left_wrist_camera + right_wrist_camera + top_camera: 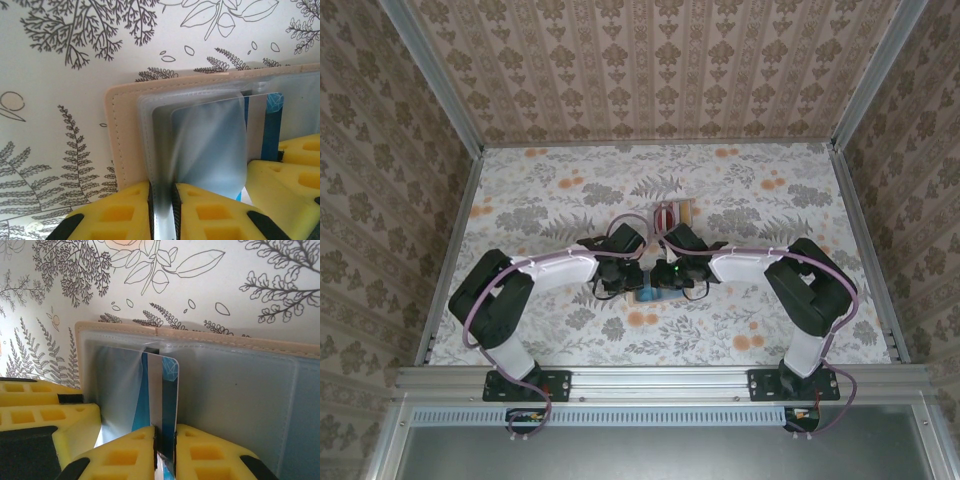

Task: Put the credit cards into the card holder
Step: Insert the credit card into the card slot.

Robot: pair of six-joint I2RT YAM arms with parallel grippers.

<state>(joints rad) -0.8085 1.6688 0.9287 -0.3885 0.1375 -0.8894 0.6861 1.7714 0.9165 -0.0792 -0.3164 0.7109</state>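
Left end effector (161, 194) clamped on clear sleeve (205, 145), right end effector (165, 434) part open around card (164, 390)

Card rack (676, 212) just beyond card holder (653, 294)

Tablecloth (520, 200) comes up white, covered in grey fern line-drawings, with orange blossoms dotted at 6 o'clock from the wrists. Walls (650, 70) wear a beige-and-brown damask in vertical bands. The card holder (117, 135) shows pinkish-tan with pale stitching along its edge, its inner sleeves (235, 400) a cloudy grey-blue (glossy, catching light). The credit card (162, 390) is bright blue with a whitish band. Foam pads (115, 215) on the left gripper (161, 200) are vivid yellow, same yellow on the right gripper (165, 442). Arms (495, 295) are black with white forearms.
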